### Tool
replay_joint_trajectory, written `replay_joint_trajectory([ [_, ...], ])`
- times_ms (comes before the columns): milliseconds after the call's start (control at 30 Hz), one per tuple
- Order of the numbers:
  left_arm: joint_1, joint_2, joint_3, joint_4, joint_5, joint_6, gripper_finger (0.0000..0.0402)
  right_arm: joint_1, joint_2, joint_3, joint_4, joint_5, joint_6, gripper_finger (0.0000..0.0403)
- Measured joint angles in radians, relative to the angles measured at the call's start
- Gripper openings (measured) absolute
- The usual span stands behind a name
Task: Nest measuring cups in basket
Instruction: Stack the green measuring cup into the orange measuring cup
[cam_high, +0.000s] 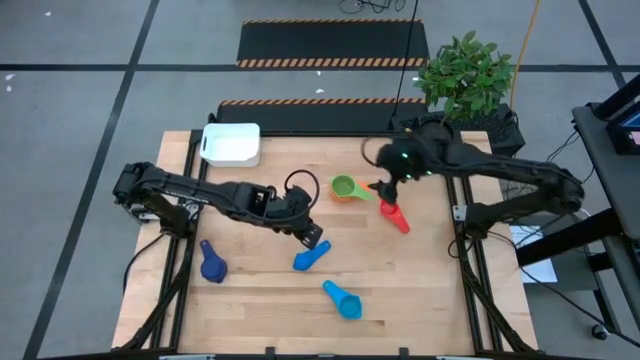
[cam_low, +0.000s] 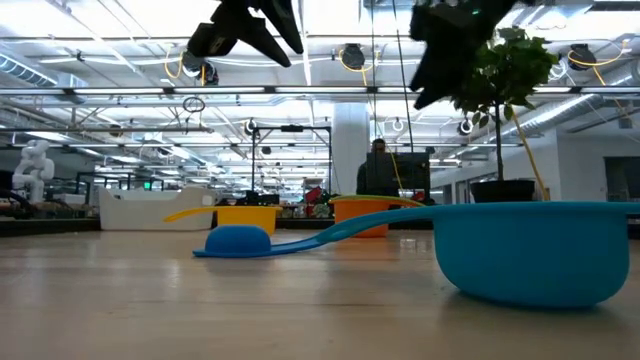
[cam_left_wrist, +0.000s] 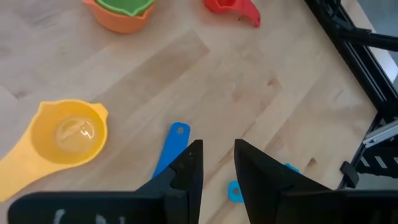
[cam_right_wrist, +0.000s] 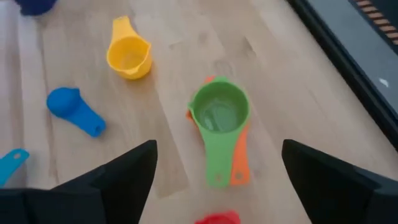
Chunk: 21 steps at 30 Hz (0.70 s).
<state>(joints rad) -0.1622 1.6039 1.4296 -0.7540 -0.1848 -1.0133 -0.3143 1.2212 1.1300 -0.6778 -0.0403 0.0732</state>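
Note:
The white basket (cam_high: 230, 143) stands at the table's far left. A green cup (cam_right_wrist: 219, 112) sits nested in an orange cup (cam_right_wrist: 238, 165) near the table's middle. The red cup (cam_high: 394, 216) lies just right of them. My right gripper (cam_right_wrist: 217, 158) hovers wide open near the red cup. My left gripper (cam_left_wrist: 217, 165) hangs above the table with a narrow gap, beside a blue cup's handle (cam_left_wrist: 176, 140). The yellow cup (cam_left_wrist: 68, 134) lies beside it and is hidden under the arm in the high view. A dark blue cup (cam_high: 212, 264) and a light blue cup (cam_high: 343, 299) lie nearer the front.
A potted plant (cam_high: 466, 70) stands beyond the table's far right corner. The table's frame rails (cam_left_wrist: 348, 43) run along its right edge. Bare wood shows between the basket and the cups. A person (cam_low: 378, 165) stands in the room behind.

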Motion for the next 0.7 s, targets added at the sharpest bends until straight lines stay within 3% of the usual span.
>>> replay_joint_trajectory([
  [167,0.017,0.0,0.0,0.0,0.0,-0.021,0.0093,-0.014,0.152,0.021,0.009,-0.043,-0.178,0.0371],
  [333,0.017,0.0,0.0,-0.003,-0.005,-0.051,0.0093,-0.015,0.237,0.021,-0.03,0.01,-0.349,0.0397],
  [700,0.009,0.0,0.0,-0.003,-0.067,-0.087,0.0093,-0.033,0.295,-0.078,0.061,-0.017,-0.376,0.04],
])
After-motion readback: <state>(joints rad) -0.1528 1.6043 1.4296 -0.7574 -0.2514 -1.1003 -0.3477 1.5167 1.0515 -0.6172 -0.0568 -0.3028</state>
